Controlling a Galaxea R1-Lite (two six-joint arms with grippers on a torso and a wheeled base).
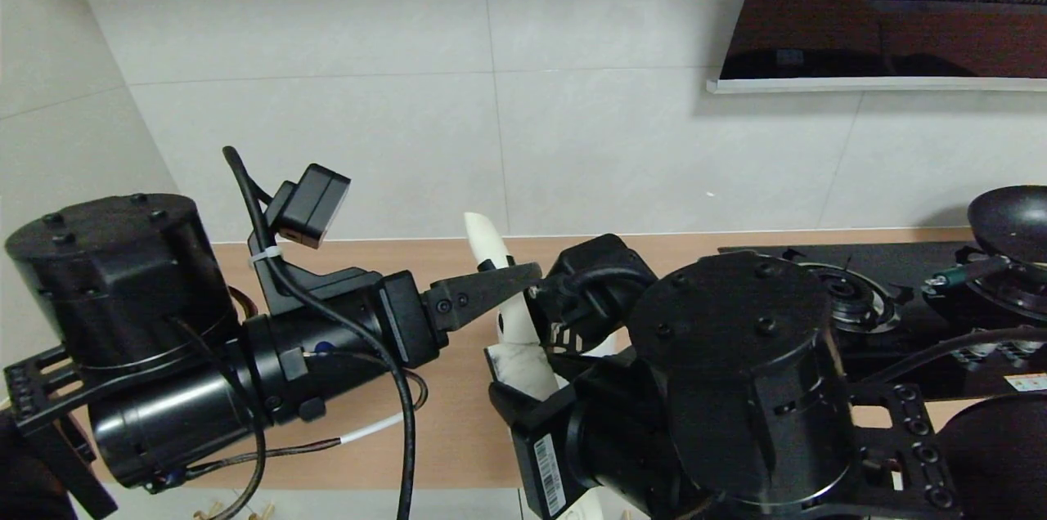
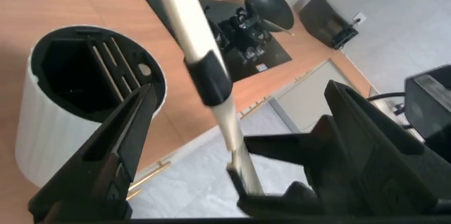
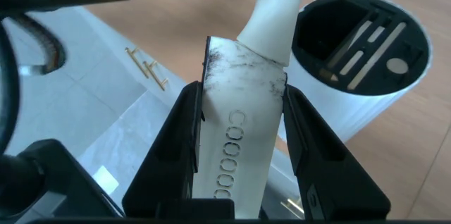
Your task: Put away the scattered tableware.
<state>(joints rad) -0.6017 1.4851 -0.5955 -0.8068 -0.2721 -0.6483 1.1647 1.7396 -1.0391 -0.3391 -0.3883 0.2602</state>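
Right claw (image 3: 243, 96) grips knife (image 3: 242, 143) by blade; left claw (image 2: 236, 108) straddles handle.

The head camera looks forward and down, from close above, at the light wooden countertop (image 1: 458, 422), while both wrist cameras closely share the white ribbed cylindrical holder (image 2: 35, 132).

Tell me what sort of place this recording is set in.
Most likely a home kitchen: a gas stove set into a wooden counter, a range hood on the tiled wall above, and a white utensil holder on the counter.
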